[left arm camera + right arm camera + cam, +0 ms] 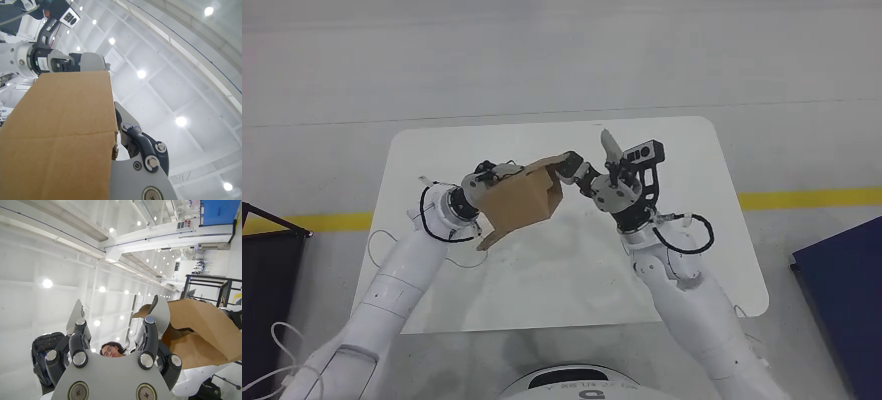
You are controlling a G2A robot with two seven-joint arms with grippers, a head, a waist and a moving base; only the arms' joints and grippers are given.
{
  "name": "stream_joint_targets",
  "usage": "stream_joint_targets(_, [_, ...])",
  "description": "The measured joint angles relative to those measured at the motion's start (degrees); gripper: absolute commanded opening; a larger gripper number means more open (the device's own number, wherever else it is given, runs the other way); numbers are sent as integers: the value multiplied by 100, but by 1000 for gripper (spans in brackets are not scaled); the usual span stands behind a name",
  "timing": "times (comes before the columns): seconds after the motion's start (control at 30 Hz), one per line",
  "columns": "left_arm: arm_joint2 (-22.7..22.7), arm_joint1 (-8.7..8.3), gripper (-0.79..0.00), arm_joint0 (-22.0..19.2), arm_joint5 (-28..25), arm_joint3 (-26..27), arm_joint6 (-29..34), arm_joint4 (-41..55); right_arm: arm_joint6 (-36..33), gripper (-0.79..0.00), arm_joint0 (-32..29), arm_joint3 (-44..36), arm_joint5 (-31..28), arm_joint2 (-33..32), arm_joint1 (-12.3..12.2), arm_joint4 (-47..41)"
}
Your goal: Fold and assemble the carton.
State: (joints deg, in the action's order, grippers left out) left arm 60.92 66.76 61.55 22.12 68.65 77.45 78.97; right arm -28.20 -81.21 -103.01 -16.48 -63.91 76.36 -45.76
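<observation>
Two pincers meet on one brown carton (524,200), held up above the white table (697,160). The left gripper (486,176) is clamped on the carton's wall. In the left wrist view the cardboard rises from between its fingers (124,117) and hides one of them. The right gripper (117,301) is spread wide, with one finger (160,313) against the carton's open end beside a ragged flap. The other is free in air, so the carton sits mostly to one side of this pincer

Matt brown cardboard carton (525,198), smooth white table (542,290)
</observation>
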Motion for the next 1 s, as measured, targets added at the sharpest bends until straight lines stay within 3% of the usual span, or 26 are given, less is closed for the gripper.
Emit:
stream_joint_targets(0.1, [-13, 14, -785, -13, 56, -1, -15, -35, -13, -234, 58, 48, 264, 83, 7, 31])
stream_joint_targets(0.37, [-6, 54, -785, -44, 80, -74, 22, -26, 25, -400, 100, -33, 906, 98, -13, 290])
stream_joint_targets(0.57, [39, 57, -785, -78, 156, -115, 60, -134, -92, -477, 112, -53, 1396, 12, -53, 433])
stream_joint_targets(0.67, [47, 56, -785, -103, 211, -124, 82, -218, -111, -585, 135, -53, 1533, -26, -64, 473])
stream_joint_targets(0.7, [50, 57, -785, -109, 224, -127, 90, -230, -122, -723, 138, -59, 1584, -36, -68, 482])
stream_joint_targets(0.77, [61, 61, -785, -122, 247, -141, 105, -237, -179, -785, 131, -84, 1736, -63, -83, 508])
stream_joint_targets(1.0, [100, 66, -785, -160, 321, -204, 151, -290, -449, -785, 12, -303, 2429, -257, -170, 632])
